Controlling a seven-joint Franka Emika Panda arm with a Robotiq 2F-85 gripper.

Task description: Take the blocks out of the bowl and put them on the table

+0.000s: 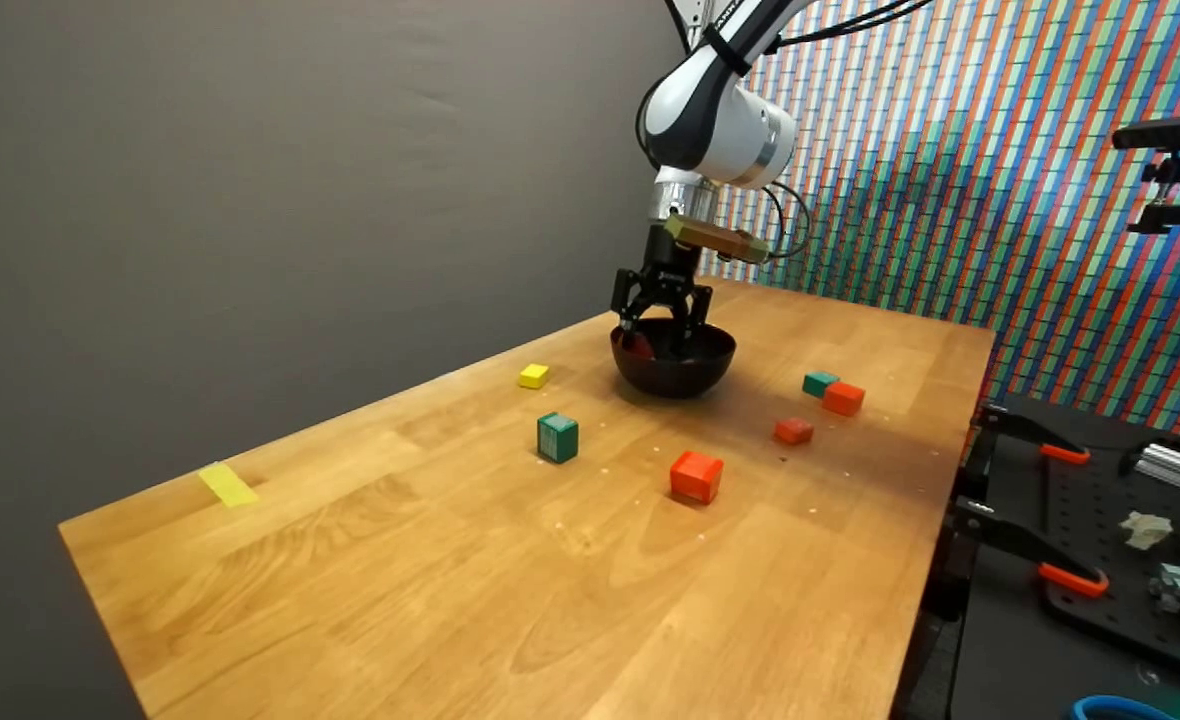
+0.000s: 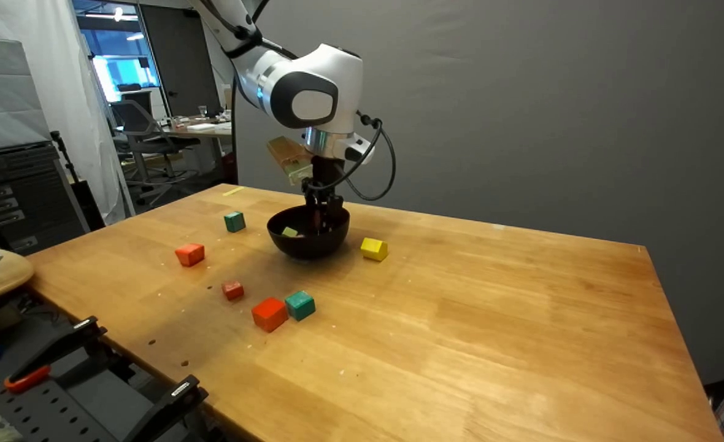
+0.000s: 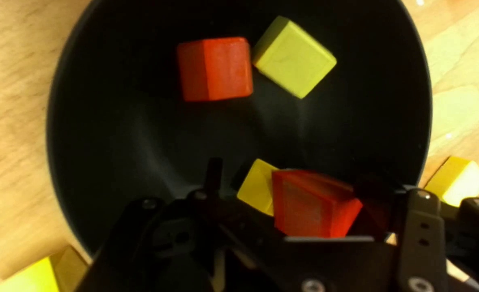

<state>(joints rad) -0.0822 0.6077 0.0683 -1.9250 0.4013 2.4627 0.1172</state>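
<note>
The black bowl (image 1: 672,375) stands on the wooden table (image 2: 460,319), with several blocks inside. In the wrist view a red block (image 3: 227,69) and a yellow block (image 3: 298,61) lie together at the top. Lower down, a tilted red block (image 3: 302,202) partly covers another yellow block (image 3: 256,187). My gripper (image 3: 296,184) reaches down into the bowl, its jaws apart on either side of the tilted red block. A gap shows between that block and the left finger (image 3: 213,174); contact on the dark right side cannot be made out.
Around the bowl on the table are a yellow block (image 2: 374,249), green blocks (image 1: 557,437) (image 2: 300,305), orange-red blocks (image 1: 696,477) (image 2: 270,314) and a smaller red one (image 1: 793,431). Yellow tape (image 1: 228,484) marks the table. Clamps (image 2: 169,408) grip one table edge.
</note>
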